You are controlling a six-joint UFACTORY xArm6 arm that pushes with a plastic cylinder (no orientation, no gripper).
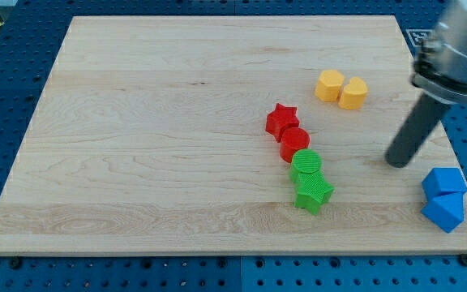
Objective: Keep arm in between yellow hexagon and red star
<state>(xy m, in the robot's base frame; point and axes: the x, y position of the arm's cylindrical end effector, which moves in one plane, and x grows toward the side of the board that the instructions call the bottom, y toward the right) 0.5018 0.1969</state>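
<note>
A red star (281, 120) lies near the middle of the wooden board (152, 122). Two yellow blocks sit at the upper right: a yellow hexagon (328, 84) and, touching it on its right, a yellow rounded block (353, 94). My tip (396, 162) rests on the board near its right edge, to the right of and below both the yellow pair and the red star, not between them. The rod rises toward the view's top right.
A red cylinder (294, 143) touches the red star below it. A green cylinder (305, 165) and a green star (313, 193) continue the line downward. Two blue blocks (443, 197) sit at the board's lower right edge.
</note>
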